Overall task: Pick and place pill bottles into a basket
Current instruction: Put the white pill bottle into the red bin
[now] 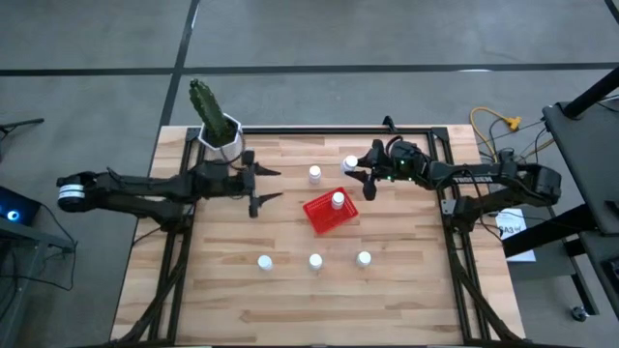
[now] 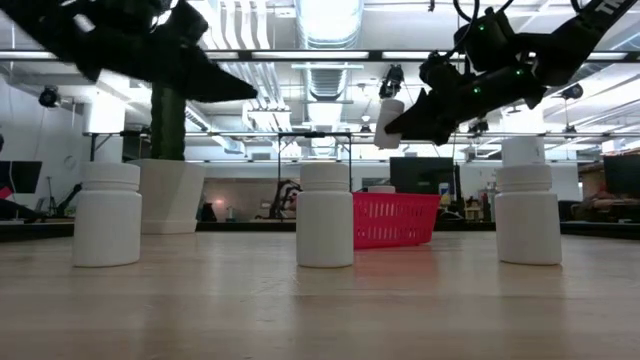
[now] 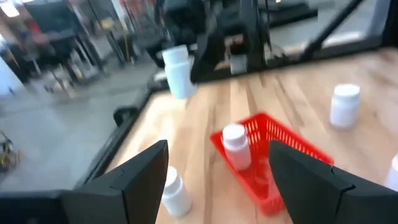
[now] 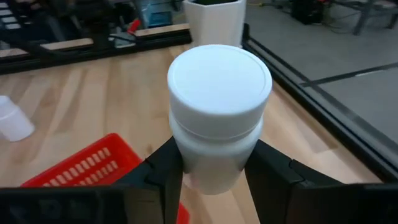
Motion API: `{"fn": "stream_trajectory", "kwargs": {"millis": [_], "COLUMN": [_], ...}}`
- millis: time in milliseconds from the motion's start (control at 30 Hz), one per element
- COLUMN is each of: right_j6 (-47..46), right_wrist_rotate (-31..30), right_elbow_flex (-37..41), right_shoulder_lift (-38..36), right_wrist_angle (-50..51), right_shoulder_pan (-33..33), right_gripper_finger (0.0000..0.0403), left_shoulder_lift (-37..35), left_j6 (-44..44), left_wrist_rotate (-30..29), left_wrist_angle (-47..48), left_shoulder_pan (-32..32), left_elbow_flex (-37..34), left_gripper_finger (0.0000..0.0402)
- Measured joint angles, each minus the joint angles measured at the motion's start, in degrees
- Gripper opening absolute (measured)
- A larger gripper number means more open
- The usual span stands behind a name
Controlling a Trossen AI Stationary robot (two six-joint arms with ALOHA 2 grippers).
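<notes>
Right pincer (image 1: 360,174) carries a pill bottle (image 1: 351,163) aloft toward the red basket (image 1: 330,214).
It grips the body below the cap, keeping it upright; left pincer (image 1: 269,186) moves partly open left of the counter's centre.

In the right wrist view, the right gripper's (image 4: 214,177) own fingers (image 4: 163,171) cover the lower body of the held pill bottle (image 4: 217,118), and the picture's edge cuts them off below. The red basket (image 4: 84,165) is cut off there too, showing only one corner. In the low view, the basket's near side (image 2: 395,220) is largely in view, and the top of a bottle inside shows above the rim. The left wrist view is blurred throughout; the left gripper's (image 3: 217,177) fingertips (image 3: 146,165) are within the frame.
</notes>
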State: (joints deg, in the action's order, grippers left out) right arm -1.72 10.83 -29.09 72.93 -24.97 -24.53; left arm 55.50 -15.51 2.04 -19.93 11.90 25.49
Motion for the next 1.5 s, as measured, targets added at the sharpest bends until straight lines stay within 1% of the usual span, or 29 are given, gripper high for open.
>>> {"fn": "stream_trajectory", "kwargs": {"millis": [133, 267, 400, 533, 600, 700, 767, 867, 933, 967, 1100, 1233, 1333, 1500], "right_j6": [0.33, 0.66, 0.63, 0.42, 0.42, 0.39, 0.38, 0.38, 0.38, 0.32, 0.35, 0.39, 0.48, 0.14], "right_wrist_rotate": [1.13, 3.47, 8.10, 11.17, 12.51, 12.83, 13.09, 13.18, 13.21, 13.22, 13.22, 13.22, 13.26, 14.03], "right_elbow_flex": [-0.65, -1.42, -1.65, -1.68, -1.68, -1.68, -1.68, -1.68, -1.68, -1.68, -1.68, -1.68, -1.68, -1.68], "right_shoulder_lift": [-0.02, -0.02, -0.02, -0.04, -0.04, -0.04, -0.04, -0.04, -0.04, -0.04, -0.04, -0.04, -0.04, -0.04], "right_wrist_angle": [0.21, 1.10, 1.22, 1.21, 1.14, 0.74, 0.57, 0.54, 0.45, 0.43, 0.41, 0.32, 0.16, -0.45], "right_shoulder_pan": [0.00, 0.15, 0.23, 0.41, 0.61, 1.20, 1.63, 2.31, 2.60, 2.68, 2.64, 2.66, 2.66, 2.84], "right_gripper_finger": [0.0134, 0.0134, 0.0134, 0.0134, 0.0134, 0.0134, 0.0134, 0.0134, 0.0134, 0.0134, 0.0134, 0.0134, 0.0134, 0.0134], "left_shoulder_lift": [1.78, 3.27, 5.31, 8.70, 10.95, 13.87, 15.33, 17.09, 18.06, 18.52, 20.43, 21.65, 22.46, 24.25], "left_j6": [-2.50, -6.13, -10.53, -13.47, -14.44, -15.17, -14.66, -10.43, -7.14, -7.85, -16.25, -20.35, -20.96, -20.98], "left_wrist_rotate": [0.50, 1.10, 1.30, 1.49, 1.46, 0.36, -1.82, -6.97, -7.50, -6.69, 0.48, 3.25, 5.94, 14.46], "left_wrist_angle": [17.13, 30.22, 39.51, 45.31, 46.29, 46.26, 45.48, 42.90, 42.39, 42.22, 41.80, 42.74, 43.32, 47.43], "left_shoulder_pan": [0.11, 0.11, 0.08, 0.08, 0.08, 0.08, 0.04, 0.04, 0.06, 0.06, -0.04, 0.00, 0.02, 0.00], "left_elbow_flex": [10.70, 21.17, 29.27, 34.91, 36.58, 38.43, 39.45, 39.74, 39.74, 39.74, 40.94, 45.27, 49.24, 54.53], "left_gripper_finger": [0.0258, 0.0258, 0.0258, 0.0258, 0.0258, 0.0258, 0.0258, 0.0258, 0.0258, 0.0258, 0.0258, 0.0258, 0.0258, 0.0258]}}
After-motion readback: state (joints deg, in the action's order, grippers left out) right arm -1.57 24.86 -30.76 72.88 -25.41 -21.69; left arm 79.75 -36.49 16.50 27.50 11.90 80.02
